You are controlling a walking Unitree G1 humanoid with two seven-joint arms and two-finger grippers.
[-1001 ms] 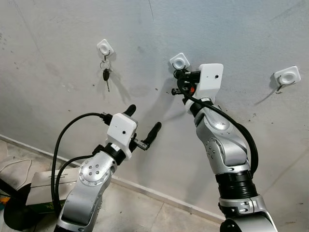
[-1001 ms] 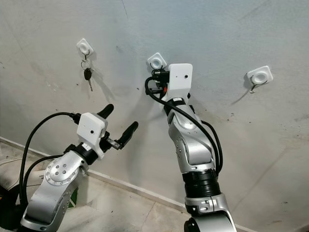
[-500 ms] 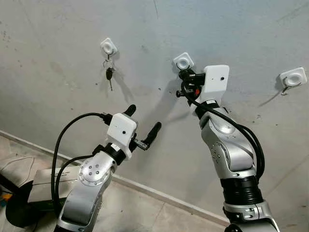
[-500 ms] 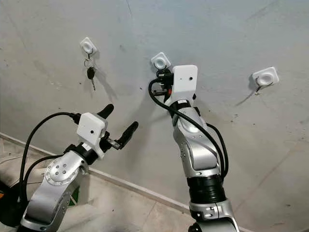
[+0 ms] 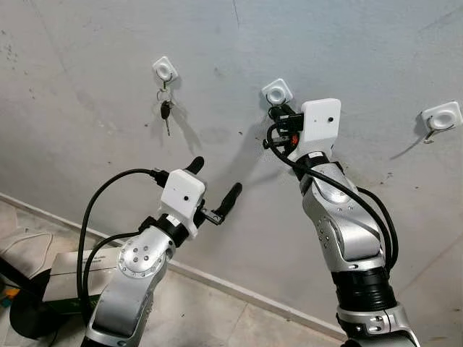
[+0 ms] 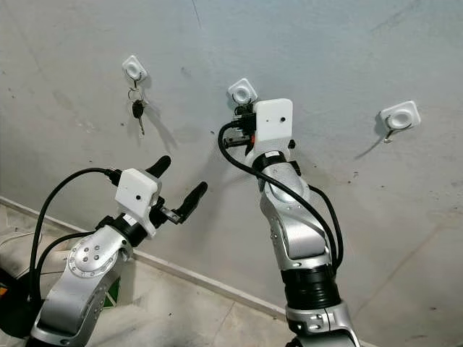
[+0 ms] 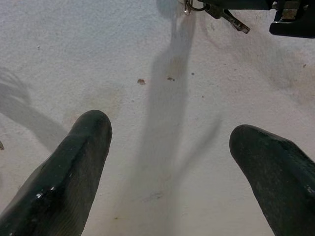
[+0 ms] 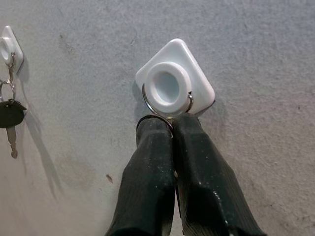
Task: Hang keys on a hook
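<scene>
Here the key ring [image 8: 153,117] is pinched between the closed fingers of the right hand [image 8: 172,129] against the middle hook [image 8: 174,81], apparently for threading, while the left hand [image 5: 215,186] is held released.

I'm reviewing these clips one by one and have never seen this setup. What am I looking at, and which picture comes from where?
It is a humanoid robot with two silver arms facing a grey wall. The two wide pictures come from its head camera; the two close-ups come from cameras on its wrists. Three white hooks are stuck to the wall. The left hook already carries a black key. The right tool, fingers pinched together on a key ring, holds it at the middle hook. The right hook hangs bare. The left tool waits open below.
</scene>
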